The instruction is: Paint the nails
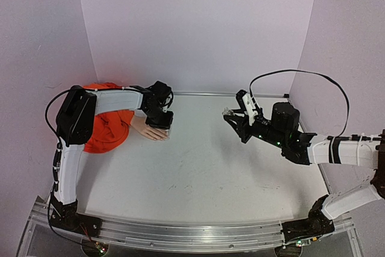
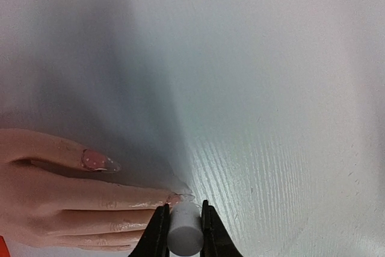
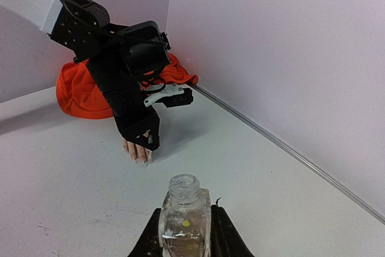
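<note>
The pale peach mannequin hand (image 1: 149,130) lies palm down at the back left, with its orange cloth sleeve (image 1: 108,126) behind it. In the left wrist view its fingers (image 2: 66,212) point right; one nail (image 2: 99,161) shows a pinkish glossy coat. My left gripper (image 2: 183,210) is shut on a white cylindrical brush cap (image 2: 184,233), whose tip rests at another fingertip's nail (image 2: 175,197). From above, this gripper (image 1: 163,123) sits right over the fingertips. My right gripper (image 3: 185,236) is shut on a small clear open bottle (image 3: 185,212), held above the table at mid right (image 1: 231,114).
Purple walls close off the back and both sides. A metal strip (image 3: 283,145) runs along the foot of the back wall. The white table (image 1: 198,173) lies between the two arms. The left arm (image 3: 120,88) stands over the hand in the right wrist view.
</note>
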{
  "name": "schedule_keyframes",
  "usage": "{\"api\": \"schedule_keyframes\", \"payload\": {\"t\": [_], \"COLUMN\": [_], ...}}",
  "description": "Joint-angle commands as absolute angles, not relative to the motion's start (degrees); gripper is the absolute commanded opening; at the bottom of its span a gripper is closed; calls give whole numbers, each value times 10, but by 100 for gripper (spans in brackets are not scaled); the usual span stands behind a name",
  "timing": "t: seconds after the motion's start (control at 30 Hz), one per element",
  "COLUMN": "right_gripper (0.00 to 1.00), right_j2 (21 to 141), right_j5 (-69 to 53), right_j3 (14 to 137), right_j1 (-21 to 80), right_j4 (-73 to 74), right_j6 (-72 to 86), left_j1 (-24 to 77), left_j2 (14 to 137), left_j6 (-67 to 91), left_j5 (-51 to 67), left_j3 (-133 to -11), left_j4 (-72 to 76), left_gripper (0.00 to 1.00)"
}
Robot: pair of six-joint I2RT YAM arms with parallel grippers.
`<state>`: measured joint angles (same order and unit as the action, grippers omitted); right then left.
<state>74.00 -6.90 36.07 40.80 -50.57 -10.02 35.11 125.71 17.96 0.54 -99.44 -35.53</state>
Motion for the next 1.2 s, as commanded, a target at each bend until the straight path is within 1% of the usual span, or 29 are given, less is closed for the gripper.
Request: {"api": "schedule_keyframes", "payload": {"t": [0.0,0.13,0.47,0.63,0.83,0.97,1.17], "right_gripper": [0,0,0,0,0,0,0], "right_j2": [729,729,733,734,729,726,723], "right_j5": [-77,-76,-76,-77,-78,-78,-77], "right_j3": [378,378,378,380,378,377,377], "right_j1": [407,407,406,407,407,406,407], "right_j4": [-534,-534,-535,-535,-534,-534,-533], "right_j6": [-91,-91,-91,-91,-91,-91,-91], "left_j1": [349,345,349,358,358,357,347], "left_j2": [1226,1231,1251,1257,1233,1216,1221], "left_j6": [173,173,185,185,182,180,178], "left_j5": [-23,-27,28,36,22,-13,-35], "left_j3": [-1018,-1023,-1021,-1026,-1017,-1011,-1008], "left_j4": [-349,-349,-349,-349,-348,-348,-349], "left_gripper": [0,0,0,0,0,0,0]}}
